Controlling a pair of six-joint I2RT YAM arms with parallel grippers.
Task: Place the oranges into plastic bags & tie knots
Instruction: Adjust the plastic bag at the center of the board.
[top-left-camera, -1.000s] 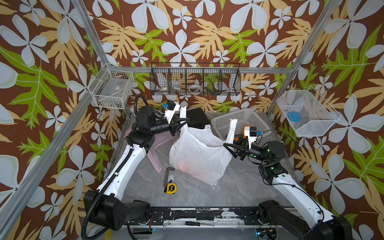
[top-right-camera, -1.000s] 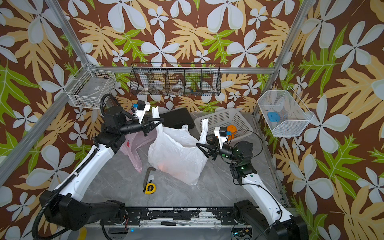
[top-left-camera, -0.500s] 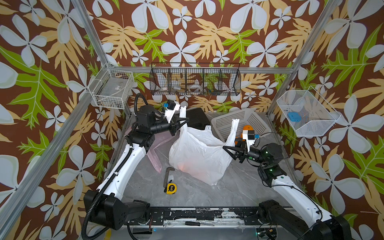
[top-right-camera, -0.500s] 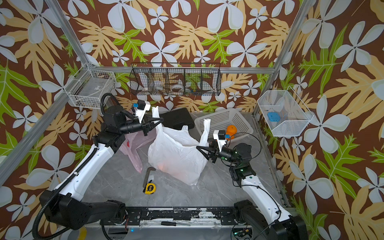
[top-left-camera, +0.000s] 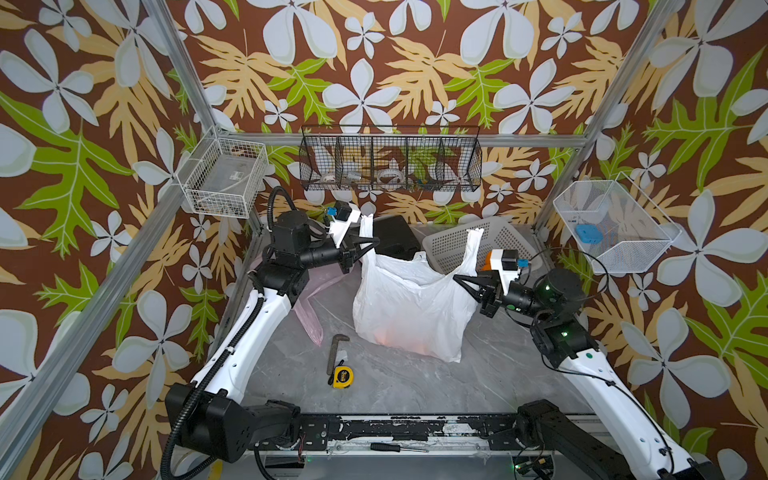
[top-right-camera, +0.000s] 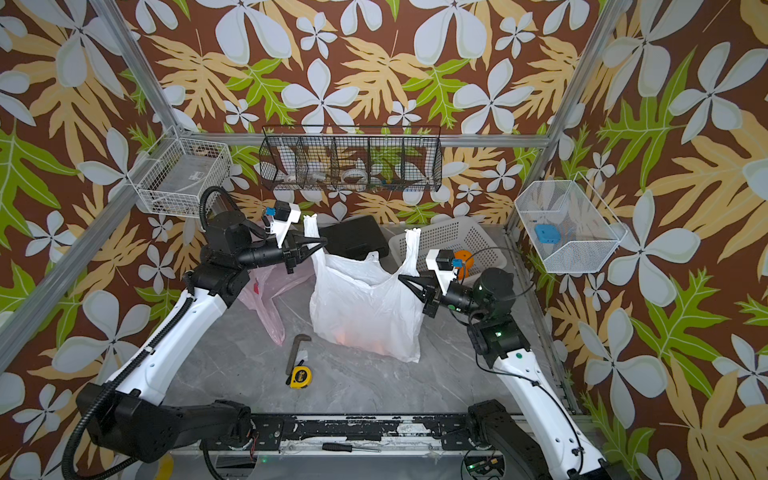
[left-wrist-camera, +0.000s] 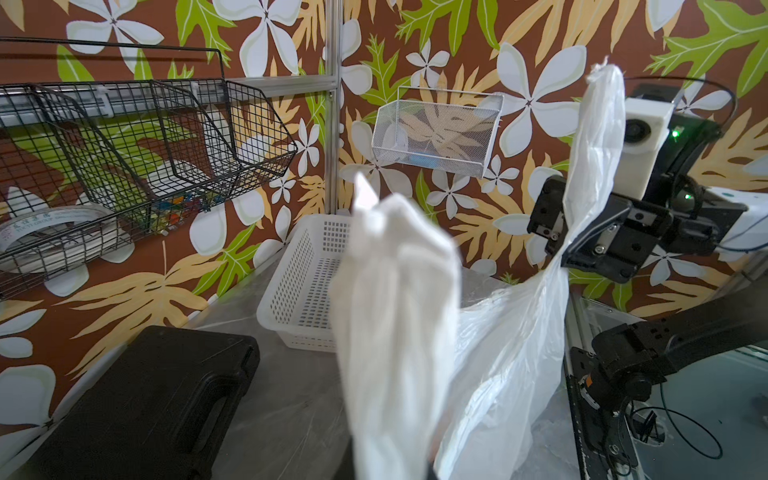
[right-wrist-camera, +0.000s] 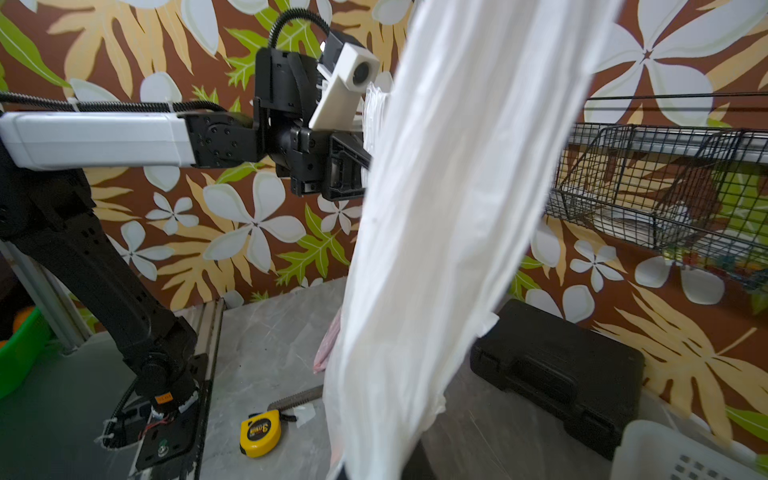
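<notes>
At mid-table stands the white plastic bag (top-left-camera: 411, 307), oranges (top-left-camera: 399, 338) glowing faintly through its bottom — left gripper (top-left-camera: 374, 241) clamped shut on one handle strip (top-left-camera: 365, 224), right gripper (top-left-camera: 459, 279) clamped shut on the other. Pink bag (top-right-camera: 266, 303) lies flat beside the left arm.

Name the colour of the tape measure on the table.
The tape measure is yellow with a black label, clearest in the right wrist view.

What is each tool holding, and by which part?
The white bag: left tool clamps one handle strip, right tool the other, each low on its strip.
</notes>
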